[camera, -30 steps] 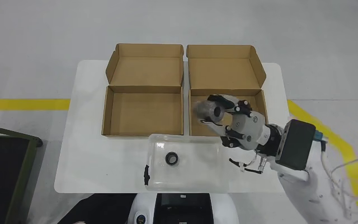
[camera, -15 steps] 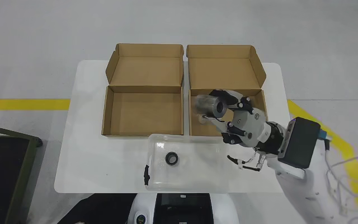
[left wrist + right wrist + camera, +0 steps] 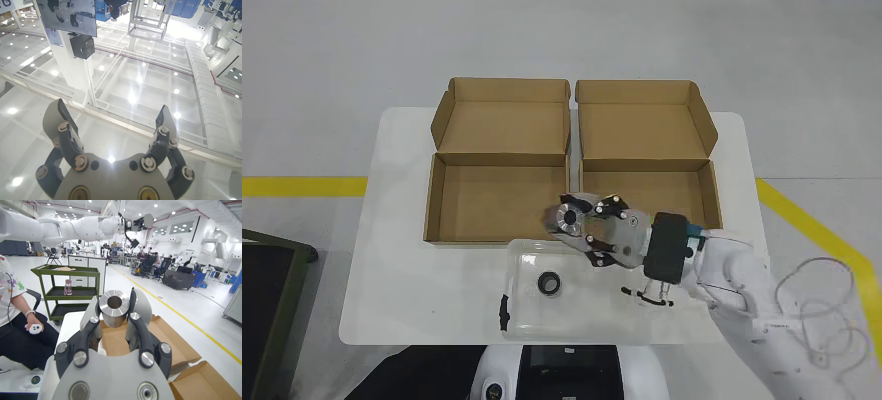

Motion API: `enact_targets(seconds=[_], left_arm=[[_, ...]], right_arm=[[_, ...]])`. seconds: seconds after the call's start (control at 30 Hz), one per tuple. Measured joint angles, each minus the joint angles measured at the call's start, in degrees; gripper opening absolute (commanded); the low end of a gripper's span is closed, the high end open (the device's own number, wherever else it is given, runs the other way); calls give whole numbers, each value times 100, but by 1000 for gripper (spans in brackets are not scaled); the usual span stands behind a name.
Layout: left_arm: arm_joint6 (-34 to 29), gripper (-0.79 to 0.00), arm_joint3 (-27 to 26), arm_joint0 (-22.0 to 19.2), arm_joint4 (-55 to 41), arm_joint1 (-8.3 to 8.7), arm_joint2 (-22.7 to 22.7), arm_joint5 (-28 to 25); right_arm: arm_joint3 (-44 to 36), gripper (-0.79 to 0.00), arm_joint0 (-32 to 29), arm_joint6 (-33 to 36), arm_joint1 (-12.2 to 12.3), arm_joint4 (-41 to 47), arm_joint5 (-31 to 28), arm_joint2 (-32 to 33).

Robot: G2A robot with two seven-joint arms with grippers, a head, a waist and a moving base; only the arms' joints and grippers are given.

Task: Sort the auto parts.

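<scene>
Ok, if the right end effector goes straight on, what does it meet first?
Likely the left cardboard box: the right end effector, holding the metal cylinder, points across its open top. Height is unclear; it might clear it.

The right gripper (image 3: pixel 114 303) is clamping a cylinder (image 3: pixel 113 317) of bare metal between its two fingers, the bored end face pointing toward the camera. An open cardboard box (image 3: pixel 117 342) is lying below and beyond it, its lid (image 3: pixel 170 336) spreading out flat. A second box (image 3: pixel 206 381) is sitting just beside the first. The white tabletop (image 3: pixel 70 317) is carrying both. Farther off, a green cart (image 3: pixel 62 271) is standing on the floor, holding a pink bottle (image 3: pixel 68 287) on its middle shelf.
</scene>
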Motion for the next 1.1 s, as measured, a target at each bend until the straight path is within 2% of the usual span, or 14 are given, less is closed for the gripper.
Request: enact_targets(seconds=[0.47,1.1], left_arm=[[0,0,0,0,0,0,0,0],[0,0,0,0,0,0,0,0]], right_arm=[[1092,-785,865,1022,-294,-398,268,-1147],[2797,-785,2471,1835,-1037,-662,905,-2522]])
